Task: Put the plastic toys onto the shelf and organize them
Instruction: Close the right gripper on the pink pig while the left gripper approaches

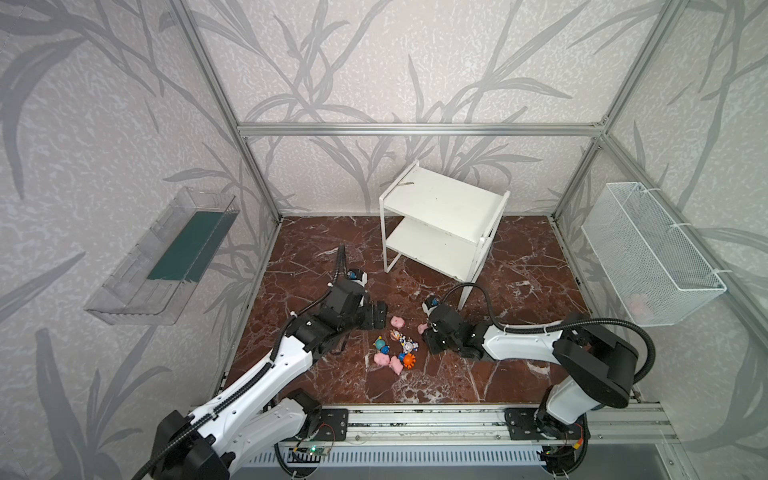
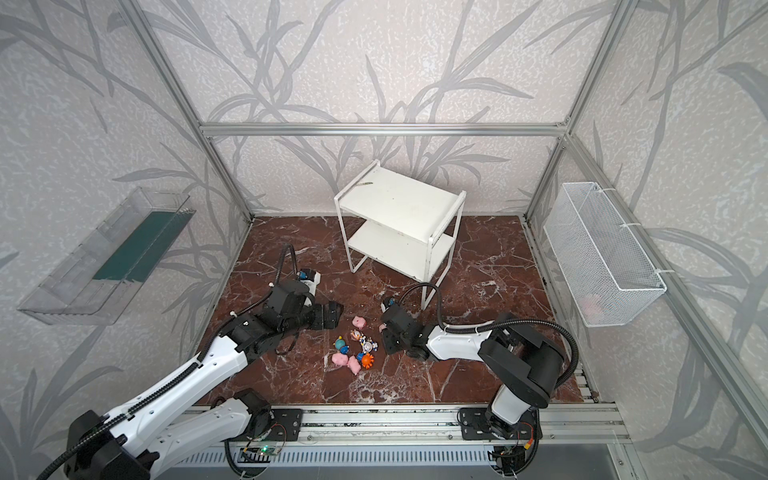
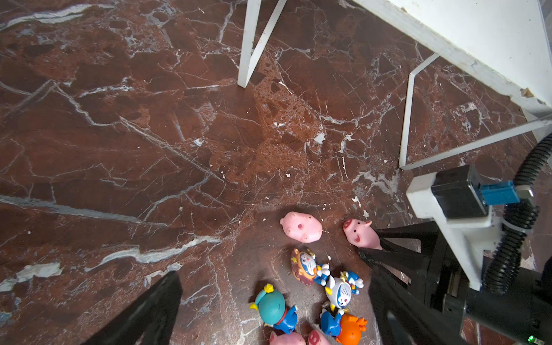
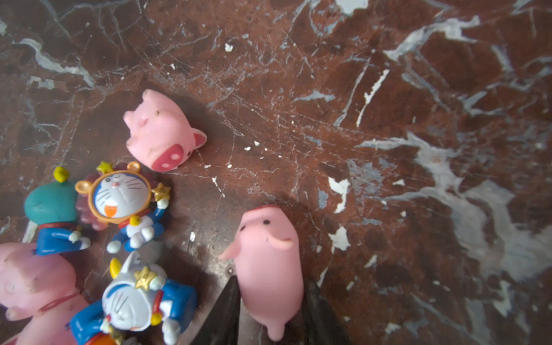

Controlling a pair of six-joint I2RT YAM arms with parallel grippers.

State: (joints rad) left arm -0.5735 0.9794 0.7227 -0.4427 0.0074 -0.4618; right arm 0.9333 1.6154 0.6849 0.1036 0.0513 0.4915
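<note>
- Presently my right arm reaches low over the marble floor (image 1: 519,257) toward the middle, forearm nearly level, with my right gripper (image 4: 270,310) pointing at the toy pile.
- Its jaws are drawn in on a pink pig (image 4: 268,257) — one finger against each flank, the snout pointing away from my wrist. Whether the pig is off the floor I cannot tell.
- My left arm stretches in from the other side with its wrist bent down. My left gripper (image 1: 376,316) hangs just beside the pile, jaws spread as wide as they go and holding nothing.
- The other plastic toys (image 1: 408,345) lie in a loose cluster between my two grippers: three more pigs and four colourful figurines, most tipped on their sides.
- The shelf (image 1: 444,199) stands behind the cluster near the back wall, turned at an angle — apart from the toys, its nearest leg close to my right wrist.
- A wire basket (image 1: 648,241) on the right wall holds something pale pink at its near end, too blurred to name.
- A clear tray (image 1: 162,257) on the left wall carries a dark green strip.
</note>
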